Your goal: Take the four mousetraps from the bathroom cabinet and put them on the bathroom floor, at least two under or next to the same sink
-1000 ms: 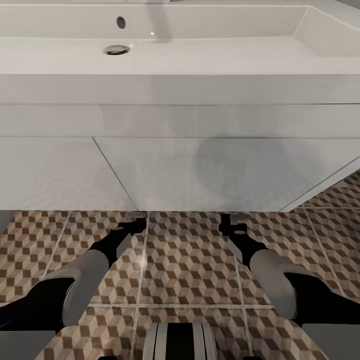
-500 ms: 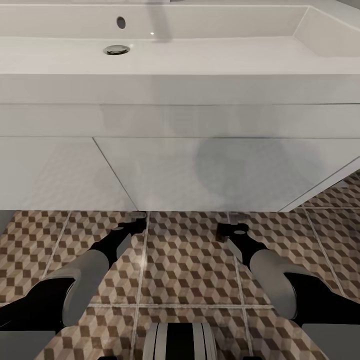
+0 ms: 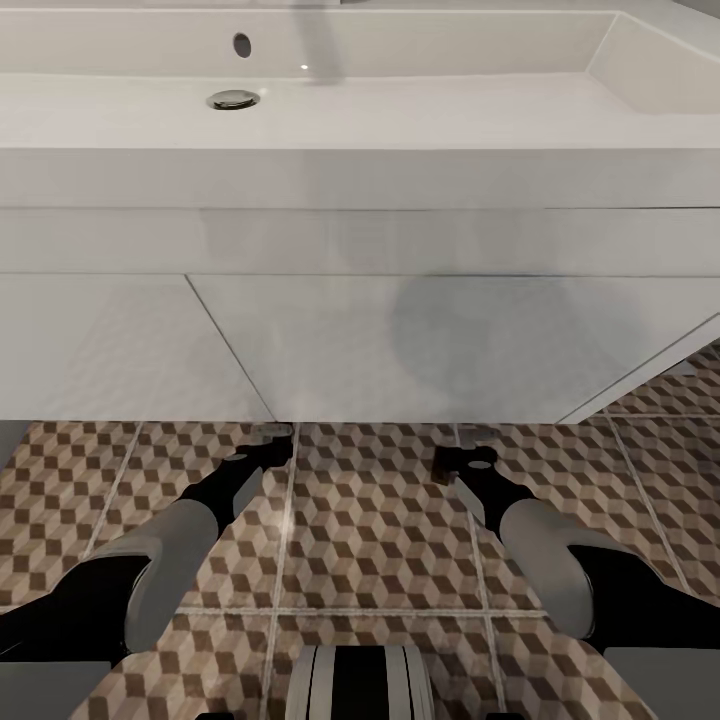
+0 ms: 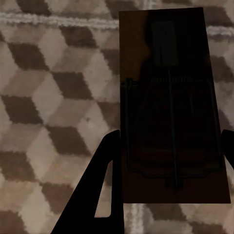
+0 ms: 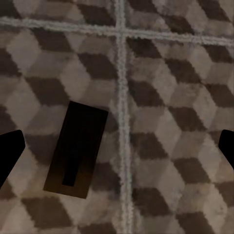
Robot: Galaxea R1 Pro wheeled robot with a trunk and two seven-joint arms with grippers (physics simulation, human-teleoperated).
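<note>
Compared with one second ago, the right gripper (image 3: pixel 463 447) has shifted slightly and a small dark mousetrap (image 3: pixel 440 462) now shows just beside its left side on the floor (image 3: pixel 380 530); against the picture half a second ago nothing differs. At the head view's left, the left arm reaches forward and down, and the left gripper (image 3: pixel 272 437) sits at the lower front edge of the white vanity (image 3: pixel 400 340), close over the tiles. In the left wrist view, the left gripper (image 4: pixel 165 161) has one dark finger (image 4: pixel 100 190) on each side of a brown mousetrap (image 4: pixel 168 105); the board with its wire frame lies between the fingers, and whether they press on it or stand just clear cannot be told. Above the vanity, the white sink (image 3: pixel 330 120) spans the head view, with its chrome drain (image 3: pixel 233 99) toward the left. In the right wrist view, the right gripper (image 5: pixel 117 151) is spread wide, one fingertip (image 5: pixel 9 153) at each edge of the picture, grasping nothing. A released mousetrap (image 5: pixel 76 149) lies flat on the patterned tiles between them, nearer one fingertip and just beside a pale grout line (image 5: pixel 122 122).
</note>
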